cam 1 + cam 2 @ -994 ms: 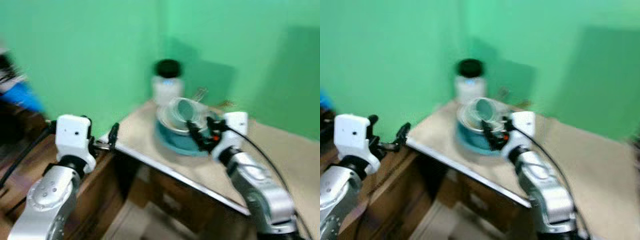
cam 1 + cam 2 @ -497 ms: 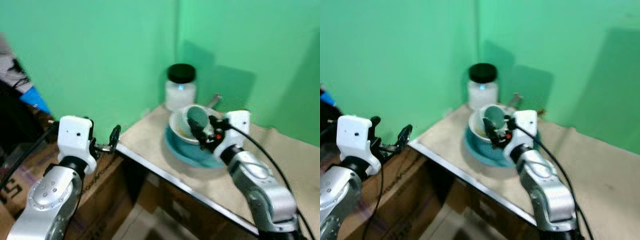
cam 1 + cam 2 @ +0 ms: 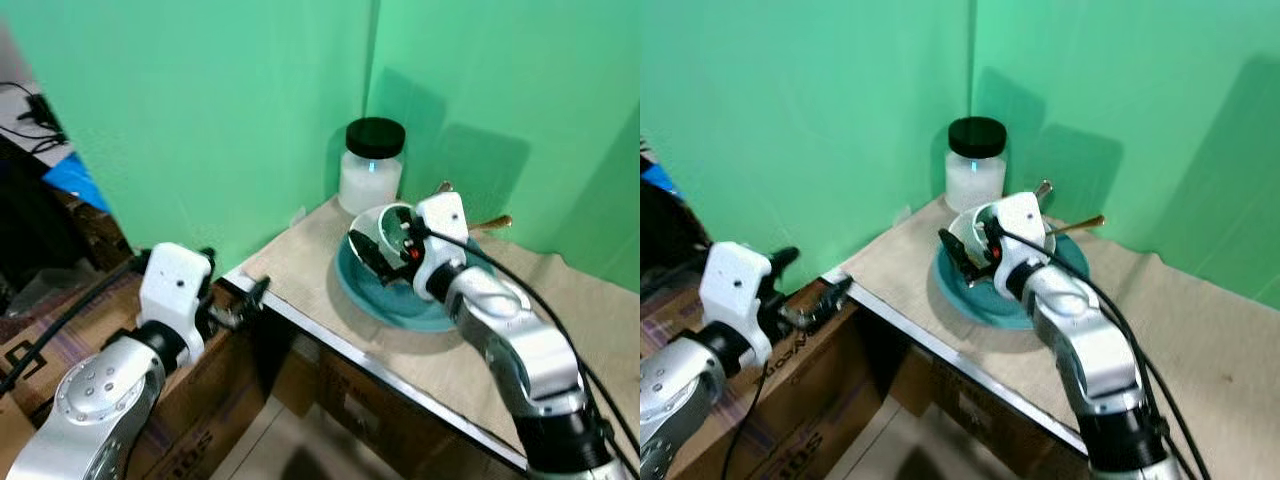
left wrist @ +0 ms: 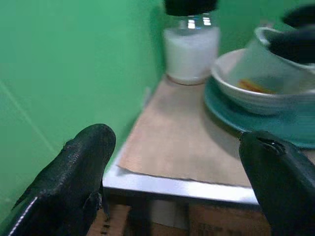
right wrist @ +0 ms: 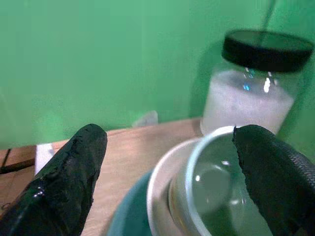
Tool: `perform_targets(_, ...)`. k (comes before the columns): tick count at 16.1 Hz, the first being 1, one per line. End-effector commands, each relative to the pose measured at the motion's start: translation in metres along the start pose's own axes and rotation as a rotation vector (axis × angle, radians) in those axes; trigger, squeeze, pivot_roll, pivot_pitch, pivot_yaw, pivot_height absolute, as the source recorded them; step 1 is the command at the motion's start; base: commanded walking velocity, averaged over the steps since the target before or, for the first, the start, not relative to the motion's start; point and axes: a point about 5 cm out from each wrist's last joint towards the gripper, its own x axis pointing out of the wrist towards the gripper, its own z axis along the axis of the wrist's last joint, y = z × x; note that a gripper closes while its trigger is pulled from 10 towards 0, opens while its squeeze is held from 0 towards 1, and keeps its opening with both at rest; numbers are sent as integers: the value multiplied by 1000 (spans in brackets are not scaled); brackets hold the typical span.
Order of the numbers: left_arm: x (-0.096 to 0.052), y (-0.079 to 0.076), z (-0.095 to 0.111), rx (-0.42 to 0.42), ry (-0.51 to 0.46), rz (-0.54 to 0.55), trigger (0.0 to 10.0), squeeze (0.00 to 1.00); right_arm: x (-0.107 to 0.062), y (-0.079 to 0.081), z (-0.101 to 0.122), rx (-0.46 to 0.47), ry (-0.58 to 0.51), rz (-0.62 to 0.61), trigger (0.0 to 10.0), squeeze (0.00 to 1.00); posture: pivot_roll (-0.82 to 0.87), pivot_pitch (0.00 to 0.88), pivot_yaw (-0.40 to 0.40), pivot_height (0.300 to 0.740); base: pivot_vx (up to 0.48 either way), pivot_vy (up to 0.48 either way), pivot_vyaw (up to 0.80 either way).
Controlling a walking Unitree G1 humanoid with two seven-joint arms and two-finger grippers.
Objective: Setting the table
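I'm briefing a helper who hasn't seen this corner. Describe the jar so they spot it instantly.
Find the small table pushed into the green corner. At its back stands the jar, behind the teal plate with stacked white dishes. It alone is tall and clear, filled with white powder, with a black lid.

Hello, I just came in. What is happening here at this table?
The robot is setting the table. Its right gripper reaches over a white bowl on a teal plate, with a cup lying tilted in the bowl. Its fingers look open. The left gripper hangs open beside the table edge. A black-lidded jar stands in the corner.
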Motion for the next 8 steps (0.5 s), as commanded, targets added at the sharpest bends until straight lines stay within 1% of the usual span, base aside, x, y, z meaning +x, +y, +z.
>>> perform_targets(1,-2,-5,2,12,-8,-56,10000,0,2,-1,-1,-14,41,13,10000,1000,-11,0,20,740,0,0,0)
perform_targets(2,-2,-7,1,16,-5,-78,10000,0,5,-2,-1,-20,59,16,10000,1000,-12,0,20,740,0,0,0)
perform_targets(3,-1,-8,1,16,-6,-101,10000,0,10,-5,-3,-39,94,-10,10000,984,-12,0,17,740,0,0,0)
perform_targets(4,-1,-10,2,19,-6,-114,10000,0,14,-6,-5,-44,113,-22,10000,0,-12,0,17,740,0,0,0)
perform_targets(5,-1,-10,2,19,-6,-121,10000,0,17,-7,-5,-46,122,-35,10000,0,-11,0,15,740,0,0,0)
perform_targets(6,-2,-11,1,20,-6,-129,10000,0,19,-9,-5,-41,139,-53,2235,0,-12,0,12,740,0,0,0)
perform_targets(7,-2,-12,1,22,-5,-142,10000,0,22,-10,-5,-28,155,-66,0,0,-10,0,9,740,0,0,0)
perform_targets(8,-2,-12,1,24,-5,-147,10000,0,23,-11,-6,-28,165,-68,0,0,-10,0,7,740,0,0,0)
